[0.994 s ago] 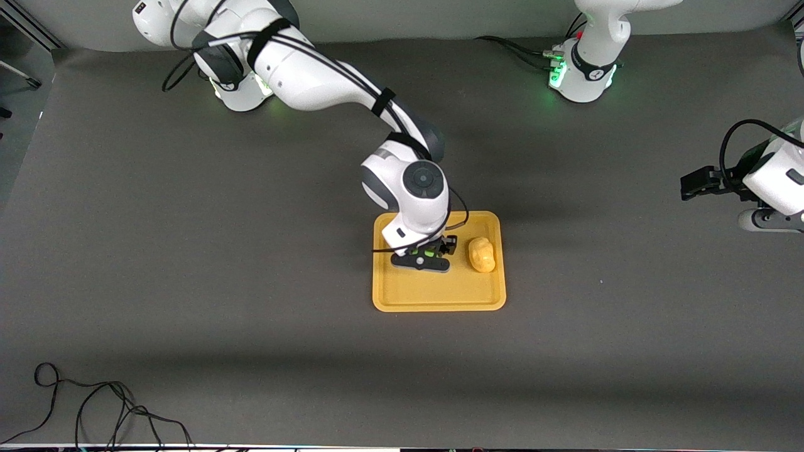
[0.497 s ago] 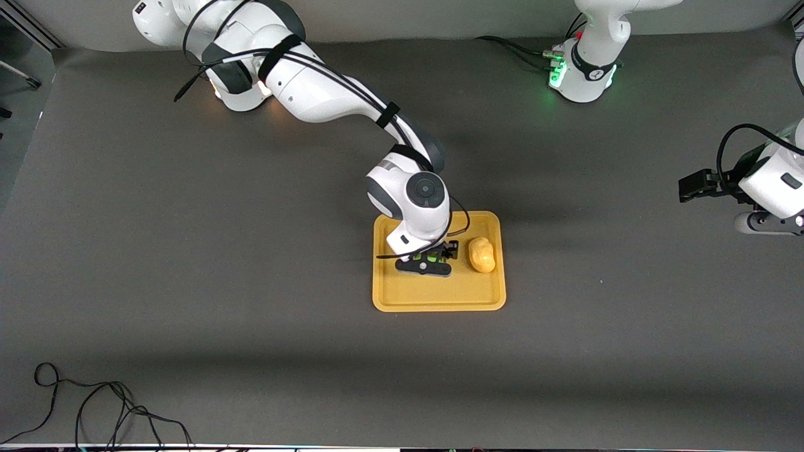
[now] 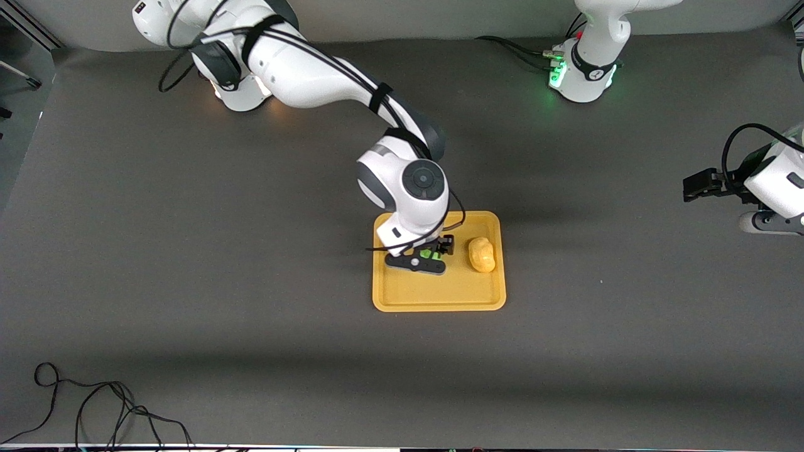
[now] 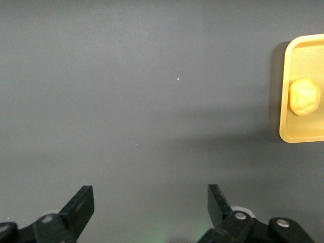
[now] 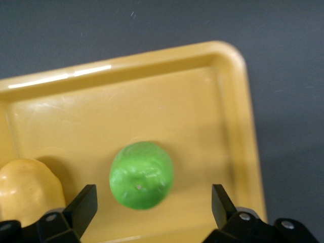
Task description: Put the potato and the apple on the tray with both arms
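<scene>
The orange-yellow tray (image 3: 440, 295) lies mid-table. The yellow potato (image 3: 482, 254) lies on it, toward the left arm's end. The green apple (image 5: 142, 174) lies on the tray beside the potato (image 5: 28, 190), toward the right arm's end. In the front view only a bit of the apple (image 3: 426, 254) shows under the hand. My right gripper (image 5: 153, 197) is open just over the apple, with the fingers (image 5: 83, 205) wide apart and off it. It also shows in the front view (image 3: 419, 262). My left gripper (image 4: 150, 195) is open and empty over bare table.
The left arm's hand (image 3: 767, 222) waits over the table's edge at its own end, well away from the tray (image 4: 304, 134) and potato (image 4: 304, 97). A black cable (image 3: 94, 408) lies at the table's near corner, at the right arm's end.
The right hand dipped toward the tray half a second ago and has risen a little again over the apple. The left hand shifted slightly. The potato has not moved.
</scene>
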You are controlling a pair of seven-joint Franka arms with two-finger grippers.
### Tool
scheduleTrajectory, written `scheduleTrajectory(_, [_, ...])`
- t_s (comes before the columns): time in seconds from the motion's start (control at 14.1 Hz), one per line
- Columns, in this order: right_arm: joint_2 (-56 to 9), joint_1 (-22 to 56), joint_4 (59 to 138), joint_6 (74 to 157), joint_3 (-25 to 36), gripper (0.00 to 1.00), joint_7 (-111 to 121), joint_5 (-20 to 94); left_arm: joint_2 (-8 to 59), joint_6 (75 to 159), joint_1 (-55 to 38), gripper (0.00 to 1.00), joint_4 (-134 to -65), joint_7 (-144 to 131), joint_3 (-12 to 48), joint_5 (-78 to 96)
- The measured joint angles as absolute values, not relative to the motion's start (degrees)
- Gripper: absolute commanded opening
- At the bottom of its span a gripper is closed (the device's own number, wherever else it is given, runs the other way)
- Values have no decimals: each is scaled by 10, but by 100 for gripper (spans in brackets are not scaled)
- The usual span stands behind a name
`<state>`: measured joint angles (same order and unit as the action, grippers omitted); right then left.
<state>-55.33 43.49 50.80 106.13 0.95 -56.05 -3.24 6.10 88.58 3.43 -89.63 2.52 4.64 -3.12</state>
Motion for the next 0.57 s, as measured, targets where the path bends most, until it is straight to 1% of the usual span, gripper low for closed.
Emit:
scheduleTrajectory(0.14, [-497,408,505,996,11,100,-546,-32,61,886,34,100,-896,26,46,-31])
scheduleTrajectory(0.35, [-421,351,507,906,12,100,-443,-32,61,886,34,100,-896,26,46,-31])
scheduleTrajectory(0.43, [-396,329,514,880,13,100,-389,-31,61,886,34,100,-896,26,46,-31])
scheduleTrajectory(0.57, [-337,289,554,854,14,100,-300,-31,61,886,34,100,-896,26,46,-31])
